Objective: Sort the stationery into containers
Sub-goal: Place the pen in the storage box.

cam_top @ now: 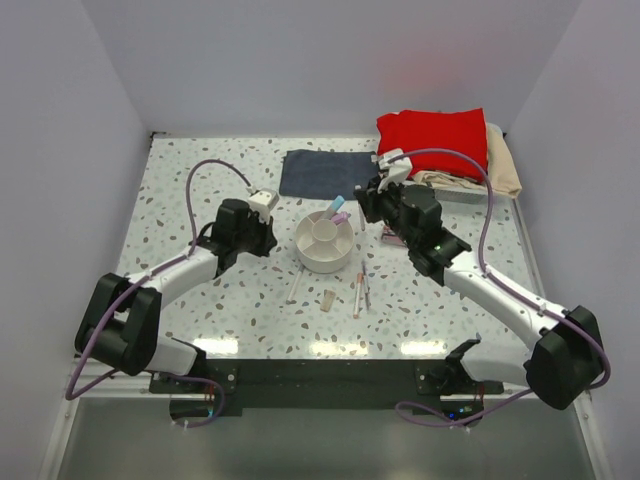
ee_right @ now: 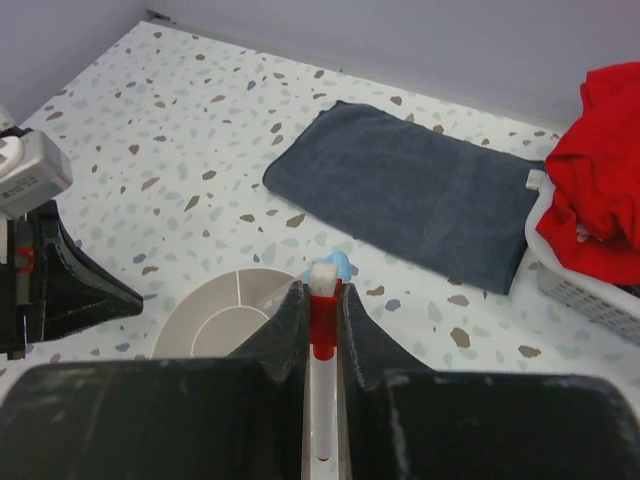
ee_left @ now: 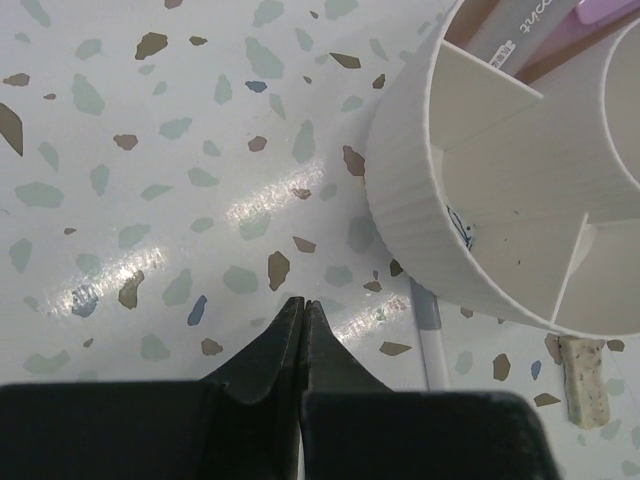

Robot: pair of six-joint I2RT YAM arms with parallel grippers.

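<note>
We judge the step in hand to be carrying one pen to the container. Our right gripper (ee_right: 320, 298) is clamped on a white pen with a red cap (ee_right: 322, 335). It holds the pen close to the upper-right edge of the round off-white ribbed bowl with divided compartments (cam_top: 322, 264), which sits at the centre of the top view. The next move calls for bringing the pen over a free compartment and opening the jaws there, clear of the dividers. Our left gripper (ee_left: 303, 312) has its fingers pressed together on nothing, low over the table just left of the bowl.

Counting, we find one bowl. In it are two items, a blue-capped pen (cam_top: 337, 203) and a pink pen (cam_top: 341, 215), both leaning at its upper edge. Below the bowl lie two slim pens (cam_top: 357, 292) side by side, one white pen (cam_top: 295, 285) by its lower-left wall, and one beige speckled eraser block (ee_left: 585, 368). A pinkish item (cam_top: 392, 238) is half hidden under the right arm; we cannot tell what it is.
</note>
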